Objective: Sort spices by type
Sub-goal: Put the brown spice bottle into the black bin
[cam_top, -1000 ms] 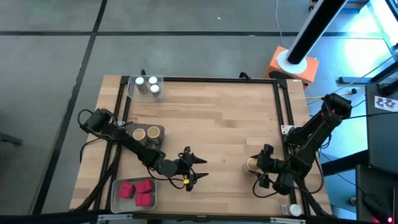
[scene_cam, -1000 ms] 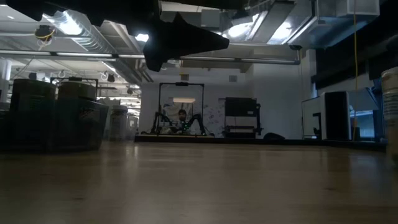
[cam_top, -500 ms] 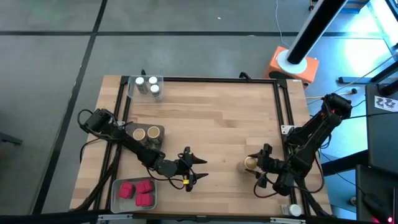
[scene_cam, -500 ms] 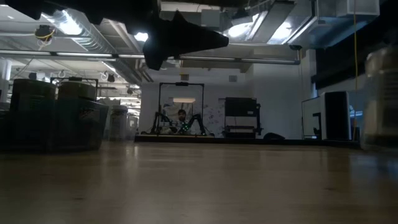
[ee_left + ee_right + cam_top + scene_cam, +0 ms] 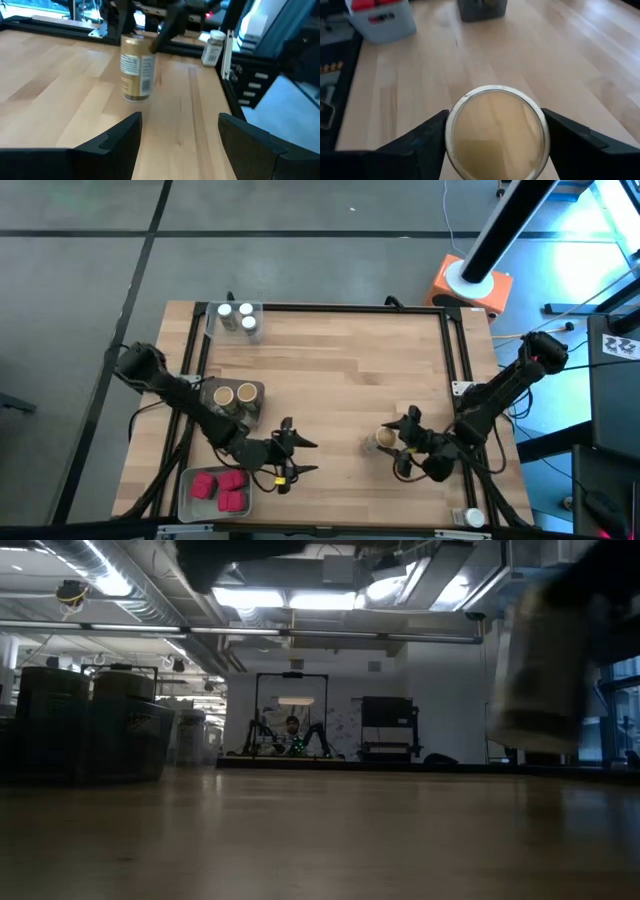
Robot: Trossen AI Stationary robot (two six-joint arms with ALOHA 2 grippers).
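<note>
A tan-lidded jar (image 5: 384, 440) sits clamped in my right gripper (image 5: 396, 450), lifted above the worktop (image 5: 350, 370) in its front half, right of the middle. My left gripper (image 5: 290, 457) hangs with fingers apart by the front edge, beside the grey tray (image 5: 190, 498) of red boxes (image 5: 222, 488).

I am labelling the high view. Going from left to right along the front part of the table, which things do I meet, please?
Grey tray with red boxes → left gripper, open and empty → tan-lidded jar held in the right gripper → white-lidded jar at the front right corner.
</note>
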